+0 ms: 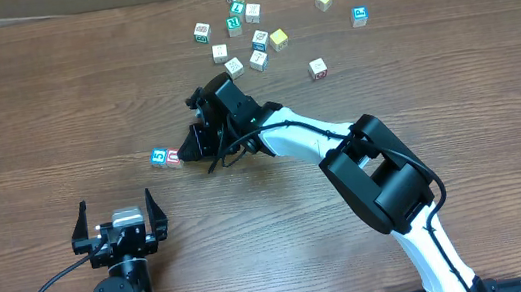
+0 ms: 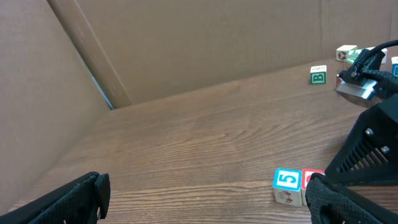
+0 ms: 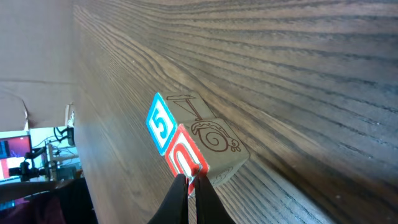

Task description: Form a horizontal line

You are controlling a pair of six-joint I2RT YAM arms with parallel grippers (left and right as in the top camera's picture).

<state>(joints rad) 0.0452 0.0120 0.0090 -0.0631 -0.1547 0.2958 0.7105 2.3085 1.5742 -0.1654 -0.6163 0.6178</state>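
Right gripper [image 3: 189, 185]: jaws pinched together with only a hairline gap, nothing between them. Its tips sit at the lower edge of the red block [image 3: 186, 159]; can't tell whether that's contact or just short of it. The red block sits flush against the blue "5" block [image 3: 160, 123], side by side, both flat on the table [image 1: 35, 115]. Overhead shows the pair left of centre, with the blue "5" block [image 1: 158, 157] on the outside and the red block [image 1: 173, 157] on the right gripper's [image 1: 184, 157] side. The loose blocks [image 1: 256, 38] are scattered near the far edge, well apart from the pair and not in any row. Left gripper [image 1: 115, 205]: jaws spread wide, holding nothing, touching nothing, high over the near edge of the table. Its wrist cam sees the pair ahead past its right finger.
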